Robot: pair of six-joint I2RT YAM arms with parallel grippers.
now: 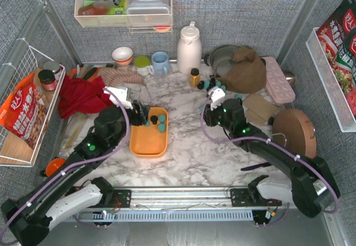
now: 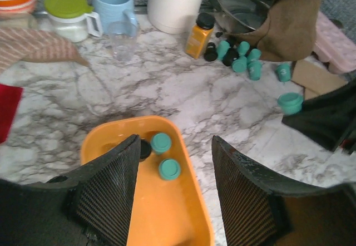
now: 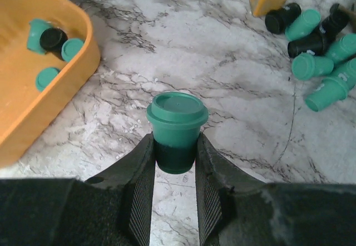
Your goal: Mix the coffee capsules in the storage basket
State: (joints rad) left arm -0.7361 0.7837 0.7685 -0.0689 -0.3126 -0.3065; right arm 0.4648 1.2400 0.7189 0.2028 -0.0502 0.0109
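**Visitor:** What lies at the middle of the marble counter (image 1: pixel 189 157)?

**Attendant:** An orange basket (image 1: pixel 146 144), with its long axis running from 12 to 6 o'clock. Four capsules (image 3: pixel 72 48) sit in its 1 o'clock corner, three teal and one black, close together. The rest of the basket floor is bare.

**Visitor:** And the arm on the left?

**Attendant:** The left gripper (image 2: pixel 177 143) is over the far end of the basket. Its fingers (image 2: pixel 119 185) are partly open with nothing between them. From its own camera, two teal lids and the black one show in the gap. I cannot tell whether a fingertip touches the basket.

**Visitor:** The arm on the right?

**Attendant:** The right gripper (image 3: pixel 175 146) pinches one teal capsule (image 3: pixel 177 115). The capsule is upright with its wide lid on top, and the two fingers press on its narrower lower body. It is at about 2 o'clock from the basket, well clear of the rim. Its base is clear of the marble.

**Visitor:** Are there more?

**Attendant:** Loose capsules (image 3: pixel 317 51), teal and black, lie at 1 o'clock from the basket, most of them on their sides and touching one another. A small amber bottle (image 2: pixel 199 37) with a black cap stands just beside them, at their 9 o'clock.
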